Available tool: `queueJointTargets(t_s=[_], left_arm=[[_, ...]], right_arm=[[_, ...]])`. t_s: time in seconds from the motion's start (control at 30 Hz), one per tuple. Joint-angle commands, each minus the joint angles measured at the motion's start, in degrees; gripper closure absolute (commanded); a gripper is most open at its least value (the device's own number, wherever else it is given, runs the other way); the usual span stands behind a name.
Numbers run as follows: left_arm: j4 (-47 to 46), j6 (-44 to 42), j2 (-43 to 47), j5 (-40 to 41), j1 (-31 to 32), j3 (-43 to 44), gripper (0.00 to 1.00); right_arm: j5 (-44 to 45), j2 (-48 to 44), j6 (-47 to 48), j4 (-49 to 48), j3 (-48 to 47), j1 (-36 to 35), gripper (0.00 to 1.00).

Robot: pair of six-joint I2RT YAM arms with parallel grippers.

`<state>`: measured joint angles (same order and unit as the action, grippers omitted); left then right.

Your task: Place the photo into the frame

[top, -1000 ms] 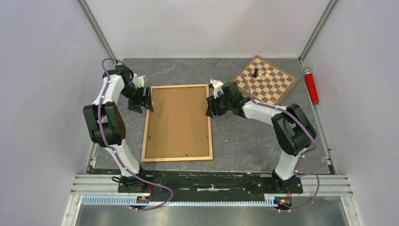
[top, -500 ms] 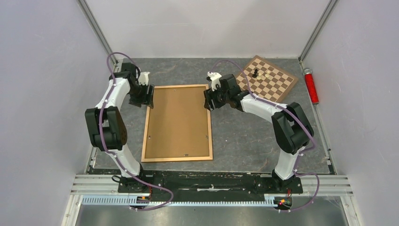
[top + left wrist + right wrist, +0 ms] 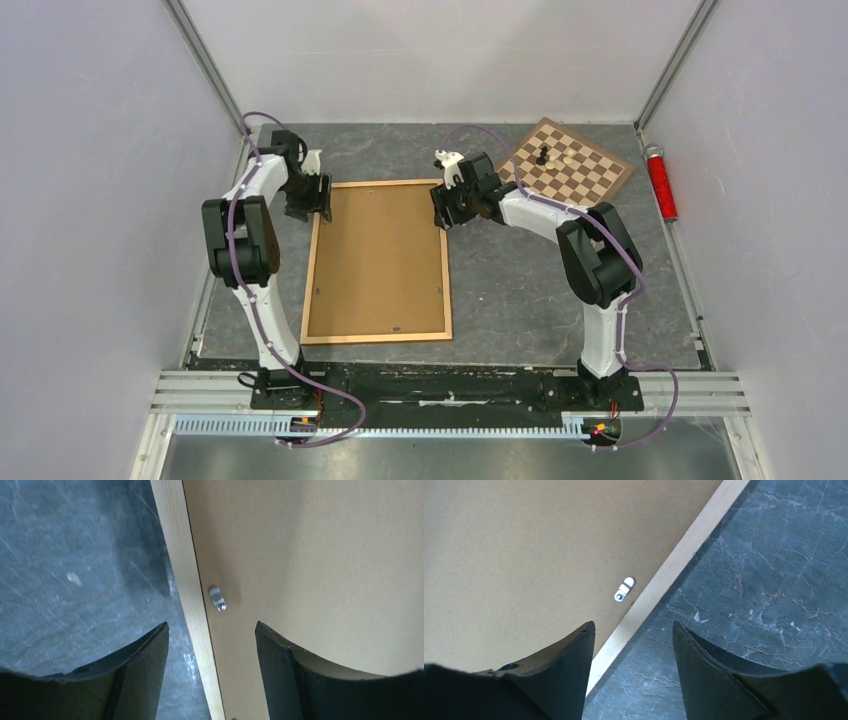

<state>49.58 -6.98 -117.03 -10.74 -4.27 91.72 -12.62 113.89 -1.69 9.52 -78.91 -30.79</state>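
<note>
Top external view: both arms bend inward, left tool (image 3: 318, 199) and right tool (image 3: 442, 214) spread wide and empty, straddling the side rails of the thin pale wooden frame (image 3: 375, 337). It lies flat on the grey veined counter (image 3: 520, 290), a smooth brown board (image 3: 378, 255) filling it.

— Top view?
— High over the near edge, looking down on the whole worktop (image 3: 520, 290)
— Wrists?
— Close, facing down on opposite long rails of the frame (image 3: 376, 337); the top view shares those rails

Grey table (image 3: 520, 290) carries the frame (image 3: 375, 337) and chessboard (image 3: 585, 180).
</note>
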Motion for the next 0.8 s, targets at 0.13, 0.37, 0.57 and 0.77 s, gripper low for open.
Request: queueJointTargets(t_s=[0.13, 0.37, 0.57, 0.77], left_arm=[[-3.15, 6.39, -4.11, 1.97, -0.12, 5.04, 0.36], [-3.38, 6.37, -4.5, 3.67, -0.11, 4.2, 0.4], [-4.4, 8.27, -4.94, 3.82, -0.14, 3.9, 0.47], [-4.36, 8.66, -6.1, 3.53, -0.18, 4.04, 0.52]], right_arm=[[-2.58, 1.79, -1.1, -1.87, -1.75, 1.61, 0.41], [-3.38, 1.65, -1.79, -3.21, 0.29, 1.72, 0.42], [-3.72, 1.78, -2.1, -3.97, 1.89, 1.78, 0.42], [-3.81, 1.87, -2.17, -4.27, 2.56, 1.85, 0.43]])
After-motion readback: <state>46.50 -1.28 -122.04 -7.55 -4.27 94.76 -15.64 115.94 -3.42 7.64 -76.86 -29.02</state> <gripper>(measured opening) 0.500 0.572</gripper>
